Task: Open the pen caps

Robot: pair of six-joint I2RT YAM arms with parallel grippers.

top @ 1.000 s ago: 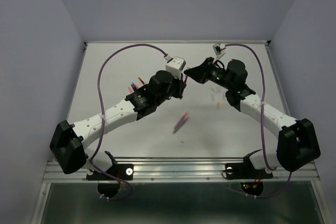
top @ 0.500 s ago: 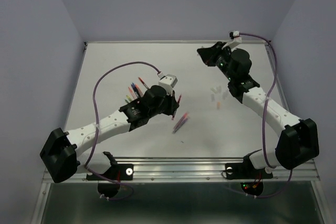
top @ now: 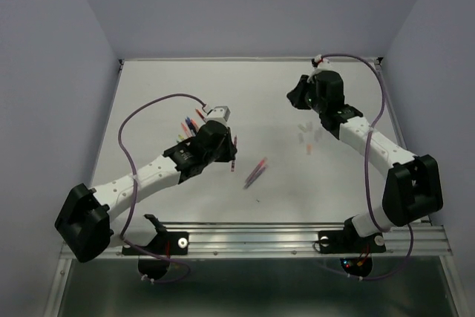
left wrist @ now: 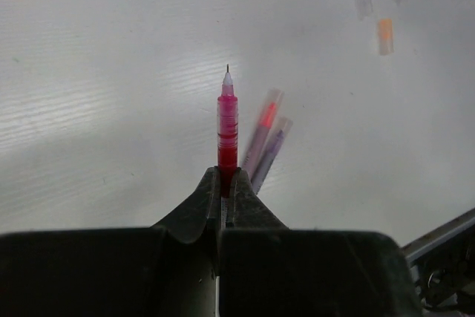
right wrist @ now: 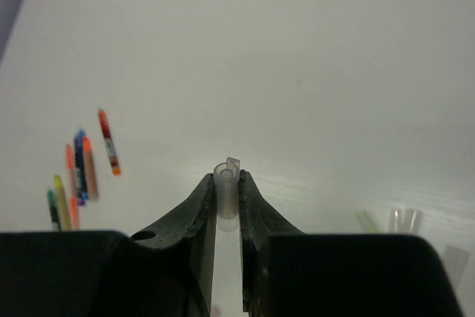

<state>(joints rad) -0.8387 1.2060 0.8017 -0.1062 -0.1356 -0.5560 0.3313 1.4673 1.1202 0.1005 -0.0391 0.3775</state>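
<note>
two robot arms reach over a white table (top: 163,87). in the overhead view the left arm is over the middle left and the right arm stretches towards the far right, their wrists well apart.

the left gripper (left wrist: 226,174) is closed tight on the middle of a pink-red pen (left wrist: 227,118), whose bare writing tip points straight away from the wrist camera. on the table beyond it lie a reddish pen (left wrist: 263,125) and a purple pen (left wrist: 272,151). they are side by side and just beside each other, both blurred.

the right gripper (right wrist: 225,176) is pinched narrow around a pale translucent pen cap (right wrist: 225,202). the cap is held lengthwise between the fingers, its open end poking out past the fingertips.

more loose caps (right wrist: 404,219), clear or faintly tinted, lie on the table to the lower right in the right wrist view. from the left wrist an orange cap (left wrist: 384,35) shows beside them.

a cluster of pens (right wrist: 74,180) in orange, blue, yellow and green lies on the left part of the table, near the left arm's wrist in the overhead view. whether these wear their caps cannot be told.
</note>
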